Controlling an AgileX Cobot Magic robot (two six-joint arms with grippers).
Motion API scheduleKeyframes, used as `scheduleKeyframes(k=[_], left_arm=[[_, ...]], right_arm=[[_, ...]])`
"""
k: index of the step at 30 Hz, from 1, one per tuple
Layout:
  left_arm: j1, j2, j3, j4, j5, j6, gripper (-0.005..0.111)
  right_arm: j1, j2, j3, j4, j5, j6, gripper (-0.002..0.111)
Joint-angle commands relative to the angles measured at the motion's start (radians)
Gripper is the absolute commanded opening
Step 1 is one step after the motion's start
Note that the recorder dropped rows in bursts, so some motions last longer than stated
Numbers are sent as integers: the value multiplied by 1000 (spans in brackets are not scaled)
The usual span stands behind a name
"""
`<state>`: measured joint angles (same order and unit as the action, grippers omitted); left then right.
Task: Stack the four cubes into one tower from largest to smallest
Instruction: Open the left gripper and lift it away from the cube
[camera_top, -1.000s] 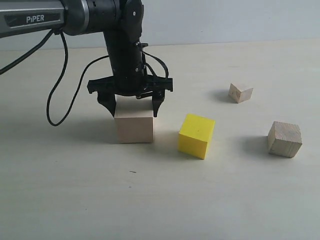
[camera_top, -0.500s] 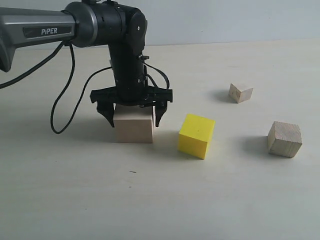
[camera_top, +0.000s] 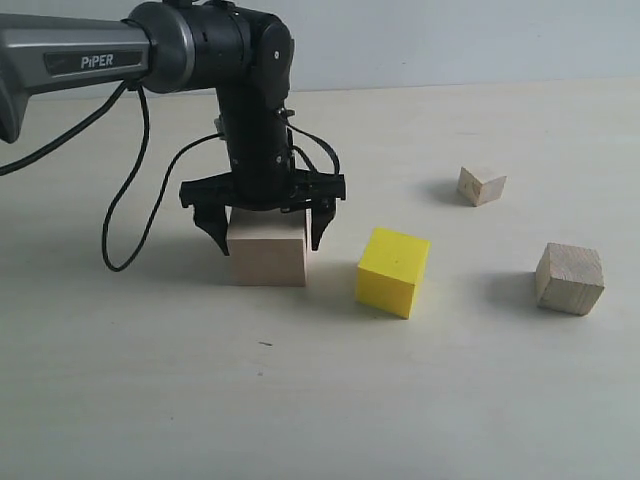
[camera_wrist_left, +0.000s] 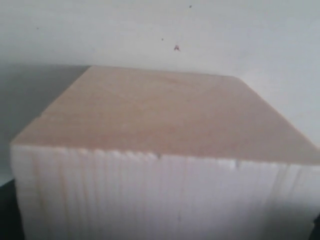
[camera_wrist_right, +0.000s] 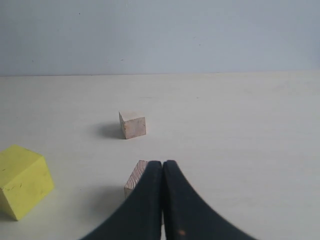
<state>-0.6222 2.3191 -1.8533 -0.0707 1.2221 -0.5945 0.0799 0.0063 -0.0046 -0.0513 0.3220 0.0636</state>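
Your left gripper (camera_top: 268, 243) straddles the large pale cube (camera_top: 268, 262), jaws spread and holding nothing — rise off-centre and a finger could drag that base askew.

I see all four cubes resting flat, each on its own, none stacked. The yellow cube (camera_top: 393, 271) is bright, with one edge turned toward the exterior view. The large pale wooden cube (camera_top: 268, 255) stands to its left, near but not touching, one face square to that view. The medium grainy wooden cube (camera_top: 569, 278) sits well apart to its right. The small wooden cube (camera_top: 481, 185) lies farther back, also to its right.
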Motion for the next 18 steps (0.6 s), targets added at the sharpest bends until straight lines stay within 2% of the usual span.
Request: scheduleKeyframes(k=[1, 18], left_arm=[[3, -47, 2, 8, -1, 11, 92], [7, -101, 2, 80, -1, 9, 92]], right_arm=[[1, -6, 5, 0, -18, -3, 0], [1, -6, 5, 0, -18, -3, 0]])
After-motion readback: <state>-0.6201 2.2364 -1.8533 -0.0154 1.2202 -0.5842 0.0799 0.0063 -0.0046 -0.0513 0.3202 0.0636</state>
